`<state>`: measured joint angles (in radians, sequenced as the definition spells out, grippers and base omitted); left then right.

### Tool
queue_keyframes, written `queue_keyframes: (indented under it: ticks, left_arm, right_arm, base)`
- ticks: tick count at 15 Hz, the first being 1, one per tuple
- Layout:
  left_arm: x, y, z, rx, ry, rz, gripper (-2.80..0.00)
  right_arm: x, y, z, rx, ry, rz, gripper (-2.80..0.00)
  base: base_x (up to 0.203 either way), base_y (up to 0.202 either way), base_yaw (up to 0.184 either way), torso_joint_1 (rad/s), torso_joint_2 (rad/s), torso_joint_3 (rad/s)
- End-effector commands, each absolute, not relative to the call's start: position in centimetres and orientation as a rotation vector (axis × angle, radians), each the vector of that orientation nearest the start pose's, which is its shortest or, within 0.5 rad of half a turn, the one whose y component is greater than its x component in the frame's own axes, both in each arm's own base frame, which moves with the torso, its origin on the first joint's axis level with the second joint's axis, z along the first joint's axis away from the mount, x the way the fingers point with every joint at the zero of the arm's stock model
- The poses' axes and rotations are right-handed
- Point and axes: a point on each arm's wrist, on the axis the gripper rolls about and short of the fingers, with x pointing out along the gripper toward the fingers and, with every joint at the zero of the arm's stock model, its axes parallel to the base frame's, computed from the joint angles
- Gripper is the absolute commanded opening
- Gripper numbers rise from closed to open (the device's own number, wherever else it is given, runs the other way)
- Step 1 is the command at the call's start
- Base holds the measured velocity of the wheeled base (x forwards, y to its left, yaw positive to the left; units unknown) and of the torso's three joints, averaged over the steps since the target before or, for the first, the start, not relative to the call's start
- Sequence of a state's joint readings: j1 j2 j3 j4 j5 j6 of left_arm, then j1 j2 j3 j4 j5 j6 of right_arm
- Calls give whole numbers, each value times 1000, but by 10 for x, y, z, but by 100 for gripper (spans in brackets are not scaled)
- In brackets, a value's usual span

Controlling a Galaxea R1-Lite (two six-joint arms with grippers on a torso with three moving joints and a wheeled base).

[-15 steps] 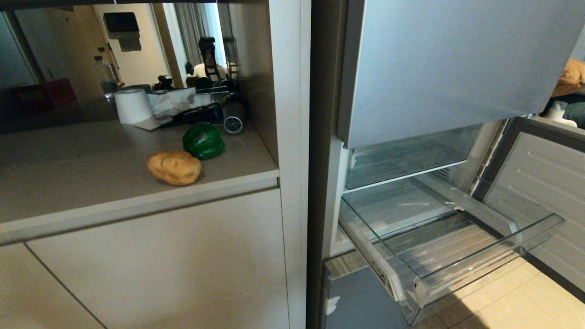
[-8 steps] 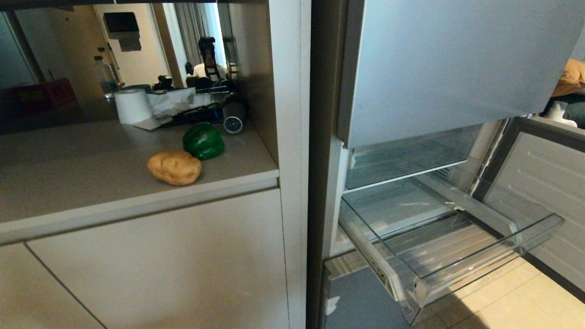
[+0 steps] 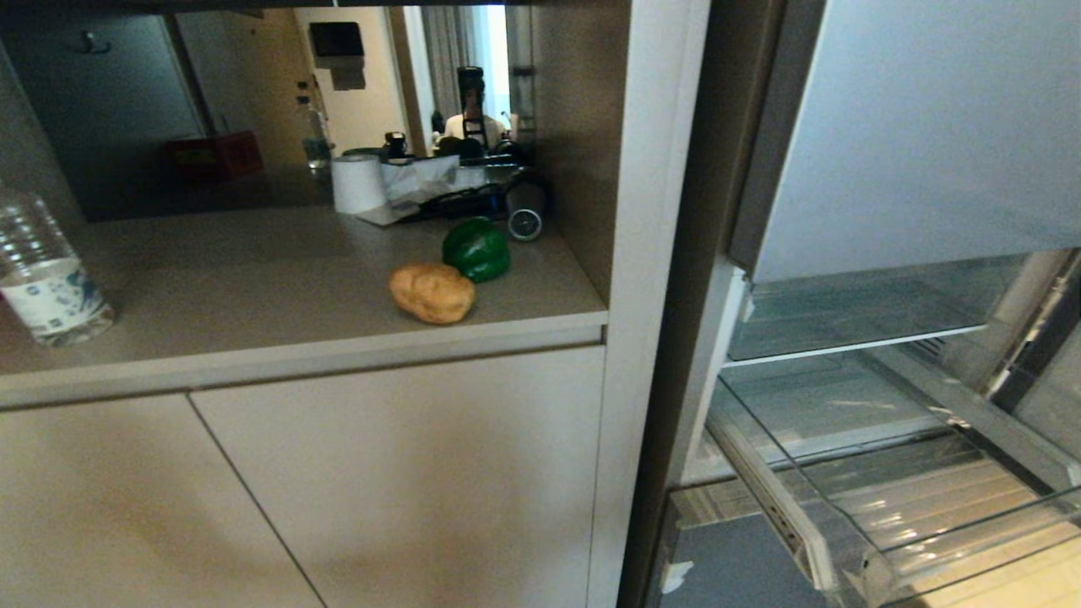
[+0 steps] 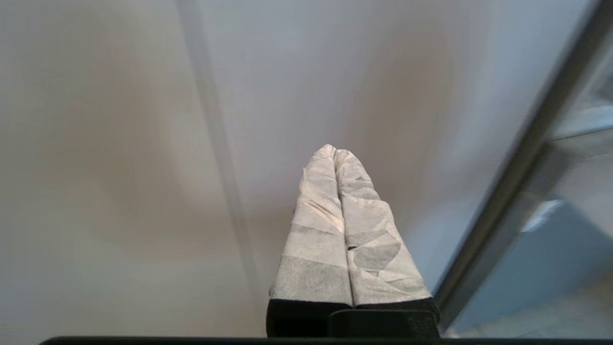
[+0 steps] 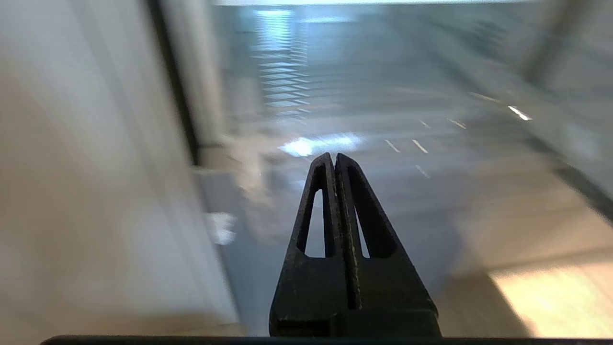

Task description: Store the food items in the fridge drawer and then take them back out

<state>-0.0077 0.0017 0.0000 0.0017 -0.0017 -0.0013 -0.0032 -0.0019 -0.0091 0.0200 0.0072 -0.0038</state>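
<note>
On the far left of a matte beige countertop [image 3: 211, 279] stands a clear plastic water bottle [image 3: 42, 279] with a printed label. Further back sit a white paper roll [image 3: 357, 183] and dark clutter. Near the counter's front edge lies an oblong tan-brown potato [image 3: 432, 293], and just behind it, touching or nearly so, a glossy dark green bell pepper [image 3: 477, 249]. Neither food item is stored yet.

To the right of a pale cabinet post is the blue-grey fridge [image 3: 937, 127]. Its see-through plastic drawer [image 3: 844, 507] with a pale rail is pulled out and looks empty.

Neither arm shows in the head view. The left gripper [image 4: 335, 151], its fingers wrapped in white tape, is pressed together on nothing, facing a plain cabinet front. The black right gripper [image 5: 334, 158] is likewise closed and empty, pointing toward the fridge's lower interior.

The risks, as a judgement: the potato lies close to the counter's edge, so a glancing approach could roll it off onto the floor. The pepper is smooth and rounded, so it may slip from a narrow pinch. The protruding drawer could be struck by an arm swinging across.
</note>
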Motion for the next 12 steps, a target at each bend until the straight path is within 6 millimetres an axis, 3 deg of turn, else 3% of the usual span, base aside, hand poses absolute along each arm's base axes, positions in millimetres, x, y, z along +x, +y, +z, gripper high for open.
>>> queue_keyframes:
  ticks: [1,5,8,10,12]
  left_arm:
    - [-23,0,75,-2,3,-9,-280]
    - [-23,0,75,-2,3,-9,-280]
    - [-23,0,75,-2,3,-9,-280]
    - [-23,0,75,-2,4,-9,-280]
    - [-23,0,75,-2,4,-9,-280]
  right_arm:
    - [-24,0,76,-5,9,5,-280]
    - [-24,0,76,-3,9,-2,-280]
    - [-23,0,77,-28,-11,-1,-280]
    - [-28,1,101,-53,-81,25,-280]
    - [-20,2,133,-49,-29,102,-280]
  base:
    - [1,-10,173,7,2,-2]
    - [0,-9,170,2,2,1]
    - [-1,-5,57,0,3,-1]
    - [0,0,0,0,0,0]
    - [0,0,0,0,0,0]
